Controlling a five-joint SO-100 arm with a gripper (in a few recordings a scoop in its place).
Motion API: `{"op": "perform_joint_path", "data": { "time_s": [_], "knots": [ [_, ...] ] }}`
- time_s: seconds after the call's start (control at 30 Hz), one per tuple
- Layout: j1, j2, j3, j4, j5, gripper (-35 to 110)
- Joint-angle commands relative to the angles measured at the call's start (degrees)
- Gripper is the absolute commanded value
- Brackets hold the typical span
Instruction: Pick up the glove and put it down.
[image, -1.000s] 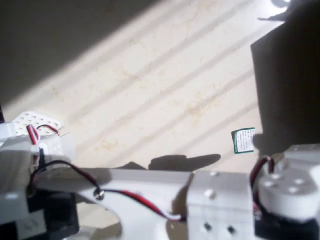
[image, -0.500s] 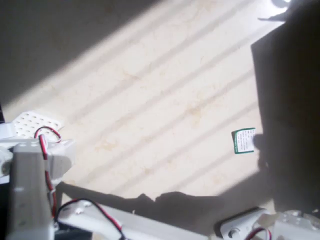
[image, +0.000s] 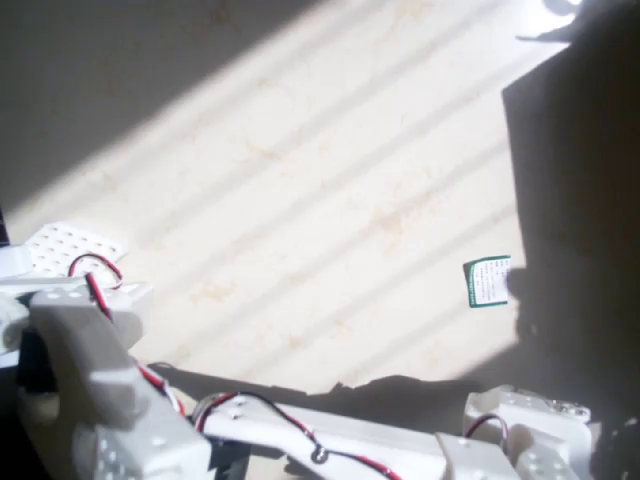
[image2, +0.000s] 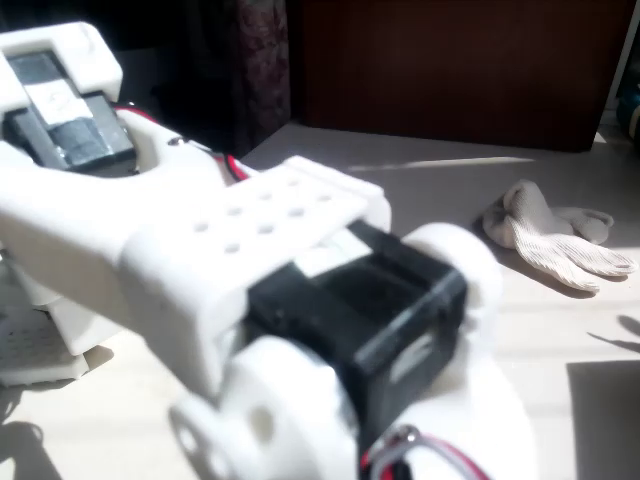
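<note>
In the fixed view a white knitted glove (image2: 553, 235) lies crumpled on the pale table (image2: 420, 190) at the far right, fingers pointing right, with nothing touching it. The white arm (image2: 250, 290) with its black servo looms blurred and very close to that camera, well to the left of the glove. From overhead, the arm's links (image: 330, 445) with red and black wires run along the bottom edge, and a white joint block (image: 525, 435) sits at the bottom right in shadow. The fingers are hidden from me.
A small green label (image: 487, 282) lies on the sunlit tabletop at the right. A white perforated plate (image: 62, 246) sits at the left edge. Deep shadow (image: 575, 180) covers the right side. A dark wooden cabinet (image2: 450, 70) stands behind the table.
The arm's long link has dropped toward the bottom edge of the overhead view, the left link has swung up and tilted, and the arm's shadow has shifted lower. The label has not moved.
</note>
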Motion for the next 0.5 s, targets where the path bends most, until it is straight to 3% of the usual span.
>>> {"op": "perform_joint_path", "data": {
  "time_s": [0.0,0.47],
  "knots": [
    [0.1,-1.5,-2.0,-0.6,-0.4,0],
    [0.0,-2.5,-2.3,-1.2,-0.4,1]
  ]
}}
